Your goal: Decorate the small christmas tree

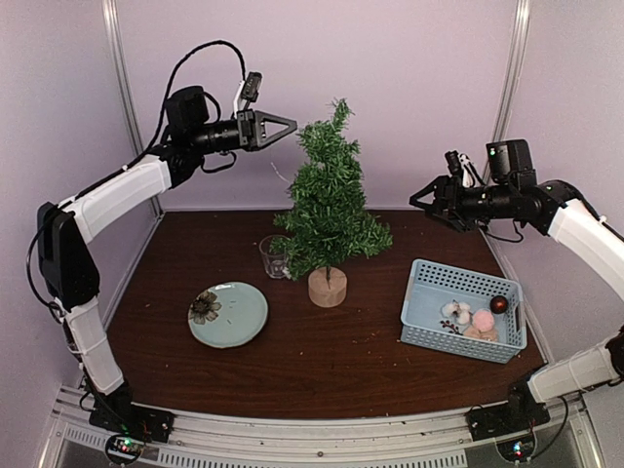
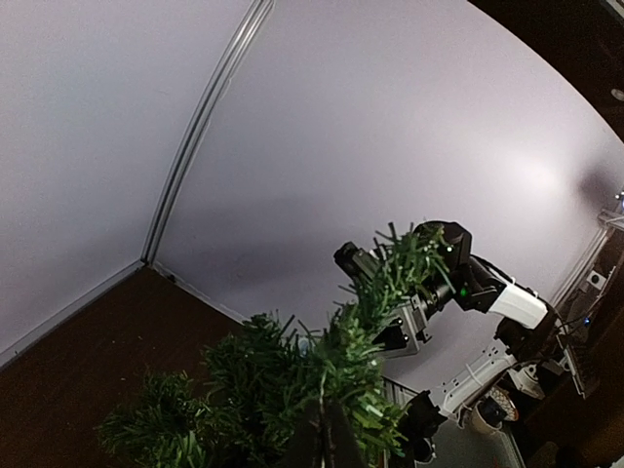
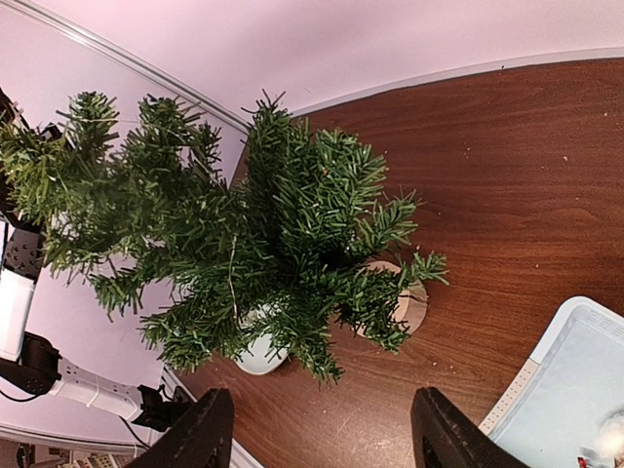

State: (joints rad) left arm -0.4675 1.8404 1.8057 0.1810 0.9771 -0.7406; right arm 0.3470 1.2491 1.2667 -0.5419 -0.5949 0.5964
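Upright at the middle of the dark brown wooden surface point(image 1: 341, 366) stood the small green bristly christmas tree point(image 1: 329, 210) on its round light-wood stump. The left hand point(image 1: 292, 125) hung high, just left of the treetop, its fingers drawn together with nothing visible between them. The right hand point(image 3: 322, 414) hovered to the tree's right, above the surface, fingers spread wide apart. A clear drinking glass point(image 1: 274, 256) sat just left of the trunk, a pale green round plate point(image 1: 228, 314) nearer, and a light blue perforated plastic basket point(image 1: 458, 271) of small ornaments to the right.
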